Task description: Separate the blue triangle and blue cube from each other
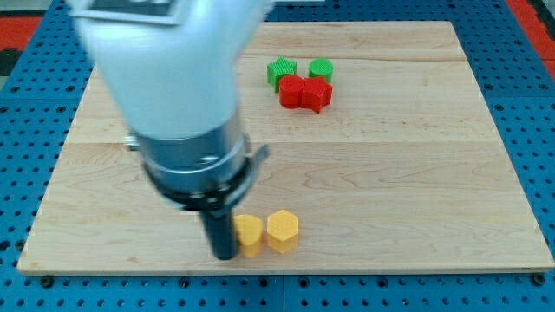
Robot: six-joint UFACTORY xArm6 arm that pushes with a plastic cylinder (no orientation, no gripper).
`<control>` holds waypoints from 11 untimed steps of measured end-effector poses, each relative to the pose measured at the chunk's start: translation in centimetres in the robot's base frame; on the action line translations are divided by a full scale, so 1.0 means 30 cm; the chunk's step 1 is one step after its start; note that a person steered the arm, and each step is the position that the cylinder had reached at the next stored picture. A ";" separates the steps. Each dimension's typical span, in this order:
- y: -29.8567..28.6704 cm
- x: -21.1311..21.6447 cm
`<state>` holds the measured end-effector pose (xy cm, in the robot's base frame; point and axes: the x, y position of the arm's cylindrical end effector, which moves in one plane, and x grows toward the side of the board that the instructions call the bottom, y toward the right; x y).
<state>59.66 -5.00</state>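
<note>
Blue triangle and blue cube are nowhere visible, perhaps hidden behind the arm, so my tip (pixel 225 256), holding nothing at nine o'clock beside the yellow blocks (pixel 268 232), must first find them.

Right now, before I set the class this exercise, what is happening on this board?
A robot arm is sliding my tip along the wooden board, right beside the left of two yellow blocks near the view's bottom. Two green blocks and two red blocks cluster near the top. No blue triangle or blue cube shows; the arm may hide them.
</note>
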 end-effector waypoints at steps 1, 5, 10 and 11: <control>0.073 -0.015; -0.548 -0.445; -0.161 -0.399; -0.088 -0.299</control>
